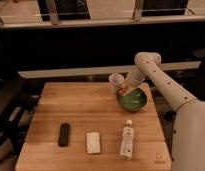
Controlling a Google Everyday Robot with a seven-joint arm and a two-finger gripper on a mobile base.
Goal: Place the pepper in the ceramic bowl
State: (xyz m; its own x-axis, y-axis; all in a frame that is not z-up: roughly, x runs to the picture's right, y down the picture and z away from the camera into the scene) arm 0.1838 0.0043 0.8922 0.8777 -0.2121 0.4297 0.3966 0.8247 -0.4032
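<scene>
The green ceramic bowl (133, 101) sits near the right edge of the wooden table (81, 110). My gripper (125, 90) hangs down from the white arm (161, 82), which comes in from the right. It is just over the bowl's left rim. A tiny orange-red pepper (124, 92) shows at the gripper's tips, and the gripper is shut on it. The inside of the bowl looks dark green, with nothing plainly lying in it.
A small pale cup (116, 80) stands just left of and behind the gripper, close to the bowl. A black remote (63, 134), a white packet (93, 142) and a white bottle lying down (127, 140) are along the table's front.
</scene>
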